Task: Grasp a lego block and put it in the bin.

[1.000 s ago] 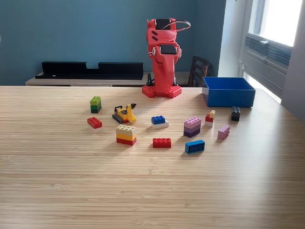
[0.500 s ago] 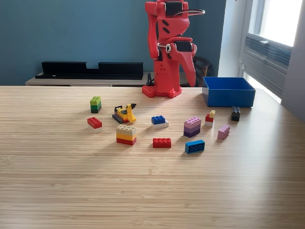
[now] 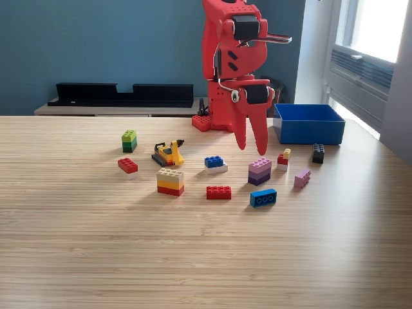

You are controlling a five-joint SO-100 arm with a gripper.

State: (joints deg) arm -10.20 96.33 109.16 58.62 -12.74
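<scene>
My gripper (image 3: 252, 150) hangs in the upper middle of the frame, its two fingers pointing down and spread apart with nothing between them. It hovers just above the pink-and-purple stack (image 3: 260, 171) on the wooden table (image 3: 193, 257). The blue bin (image 3: 308, 123) sits at the right, well apart from my fingertips. A blue block (image 3: 263, 198) and a red block (image 3: 219, 192) lie lower, nearer the frame's centre.
</scene>
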